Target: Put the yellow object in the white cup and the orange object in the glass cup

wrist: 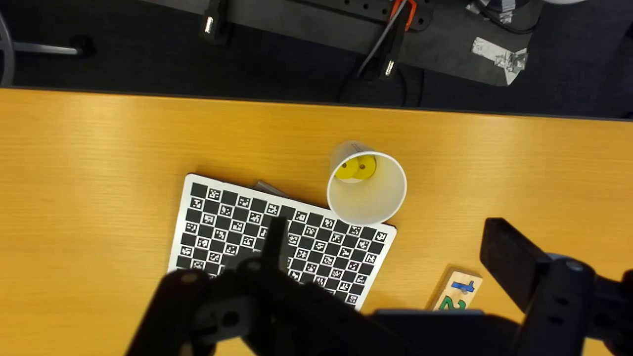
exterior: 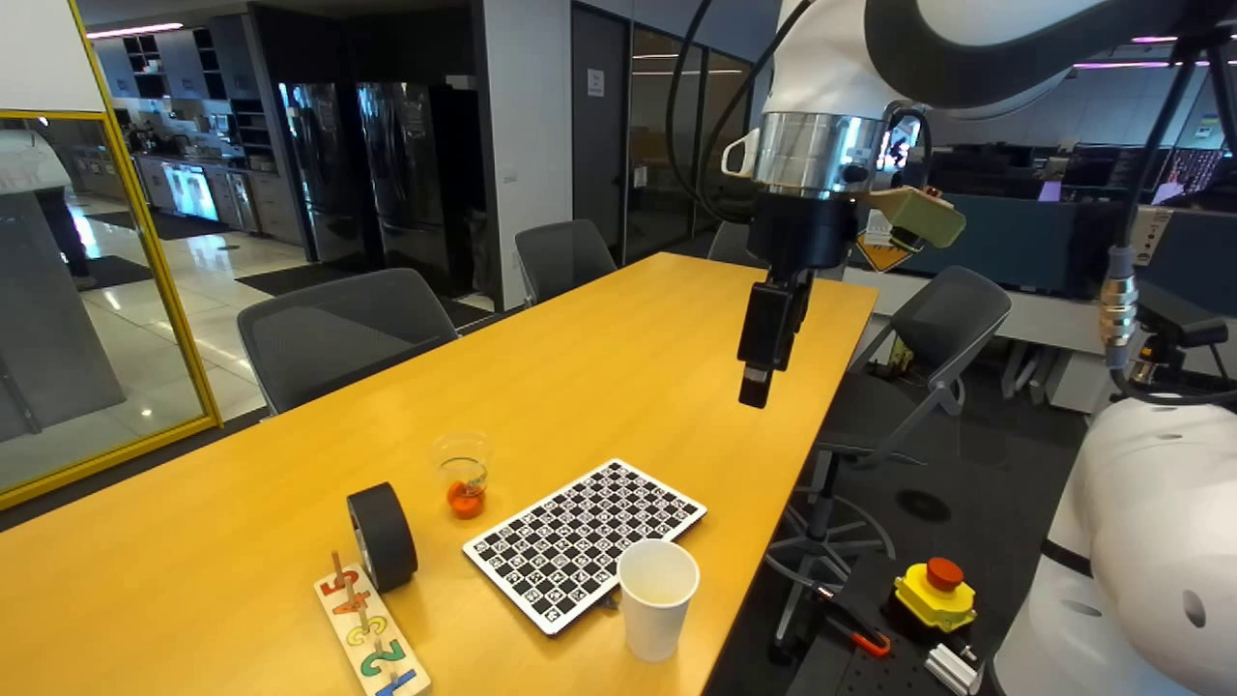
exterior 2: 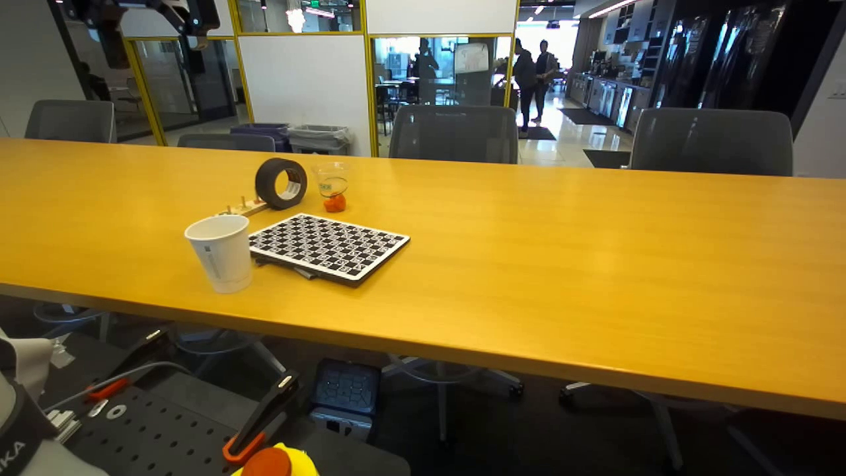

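Observation:
Two yellow discs, the yellow object (wrist: pixel 365 166) among them, lie at the bottom of the white cup (wrist: pixel 368 198), seen through its mouth in the wrist view. That cup stands upright beside the checkered board in both exterior views. The glass cup (exterior: pixel 462 452) is upright farther across the table, and the orange object (exterior: pixel 466 500) shows through its clear wall at the bottom. My gripper (wrist: pixel 386 222) hangs high above the table, its fingers wide apart with nothing between them. The glass cup is out of the wrist view.
A checkered board (exterior: pixel 585 541) lies between the two cups. A black tape roll (exterior 2: pixel 281 183) stands on edge by the glass cup, and next to it is a wooden number board (exterior: pixel 372 633) with pegs. The table's edge (wrist: pixel 296 102) runs close in front of the white cup. Chairs surround the table.

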Motion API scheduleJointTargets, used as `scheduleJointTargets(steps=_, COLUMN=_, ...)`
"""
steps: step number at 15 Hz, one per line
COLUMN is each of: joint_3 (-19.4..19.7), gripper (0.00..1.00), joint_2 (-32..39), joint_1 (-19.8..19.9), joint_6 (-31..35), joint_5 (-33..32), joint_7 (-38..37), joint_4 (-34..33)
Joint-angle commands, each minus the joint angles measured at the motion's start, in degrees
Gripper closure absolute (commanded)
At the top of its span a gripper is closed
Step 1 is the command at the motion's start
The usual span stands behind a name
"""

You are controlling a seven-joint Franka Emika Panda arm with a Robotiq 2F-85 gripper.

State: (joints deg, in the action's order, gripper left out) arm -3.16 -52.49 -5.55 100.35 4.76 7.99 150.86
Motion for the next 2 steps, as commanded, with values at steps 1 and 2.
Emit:
scheduleJointTargets(steps=1, joint_3=0.42, gripper=0.00, joint_2=0.08, joint_1=-0.59, joint_6=-0.09, joint_5=-0.36, joint_7=-0.40, joint_4=-0.12)
scheduleJointTargets(steps=2, joint_3=0.42, gripper=0.00, joint_2=0.08, joint_1=-0.59, joint_6=-0.09, joint_5=-0.36, joint_7=-0.40, joint_4=-0.12)
